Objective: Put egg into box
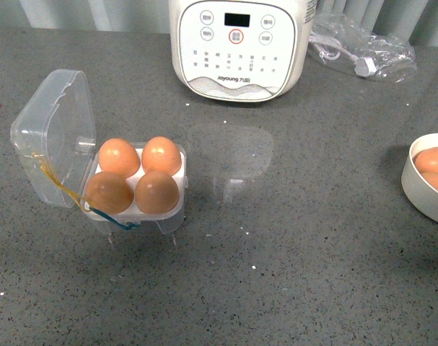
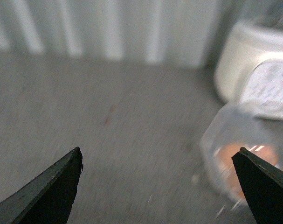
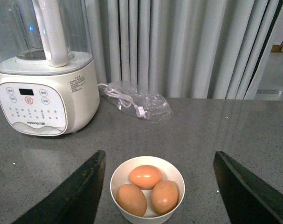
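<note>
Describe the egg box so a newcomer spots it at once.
Find the big white Joyoung appliance at the back of the grey counter, then come forward and left to the small clear-plastic case, its lid hinged open leftward. Unlike the round white bowl at the right edge, it is square, holds four brown eggs in a white tray, and trails yellow and blue rubber bands.

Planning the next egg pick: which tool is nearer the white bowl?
Right. The right tool is open just short of the bowl, which shows between its fingers. The left tool is open near the box, away from the bowl.
</note>
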Controlling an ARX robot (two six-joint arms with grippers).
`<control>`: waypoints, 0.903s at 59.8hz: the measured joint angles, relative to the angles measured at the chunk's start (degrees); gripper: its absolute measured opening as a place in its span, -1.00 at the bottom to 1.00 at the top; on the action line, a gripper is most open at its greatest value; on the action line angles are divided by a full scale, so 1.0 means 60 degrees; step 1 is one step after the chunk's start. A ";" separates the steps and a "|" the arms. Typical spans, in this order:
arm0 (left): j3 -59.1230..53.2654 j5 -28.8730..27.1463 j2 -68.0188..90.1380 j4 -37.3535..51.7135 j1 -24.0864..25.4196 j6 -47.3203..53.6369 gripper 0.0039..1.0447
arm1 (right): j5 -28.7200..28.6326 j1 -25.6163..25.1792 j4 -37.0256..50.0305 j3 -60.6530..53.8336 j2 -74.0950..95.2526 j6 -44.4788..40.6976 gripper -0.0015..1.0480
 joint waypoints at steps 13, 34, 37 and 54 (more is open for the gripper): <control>0.0761 -0.0659 0.2514 -0.0568 -0.0280 -0.0087 0.87 | 0.0000 0.0000 0.0000 0.0000 0.0000 0.0004 0.85; 0.2237 0.1202 0.7125 0.2138 0.0710 0.0637 0.87 | 0.0000 0.0000 0.0000 0.0000 -0.0004 0.0004 0.86; 0.2375 0.1228 0.7665 0.2514 0.0758 0.0761 0.87 | 0.0000 0.0000 0.0000 0.0000 -0.0004 0.0004 0.86; 0.2980 0.1745 1.0160 0.4091 0.1089 0.1286 0.87 | 0.0000 0.0000 0.0000 0.0000 -0.0004 0.0004 0.86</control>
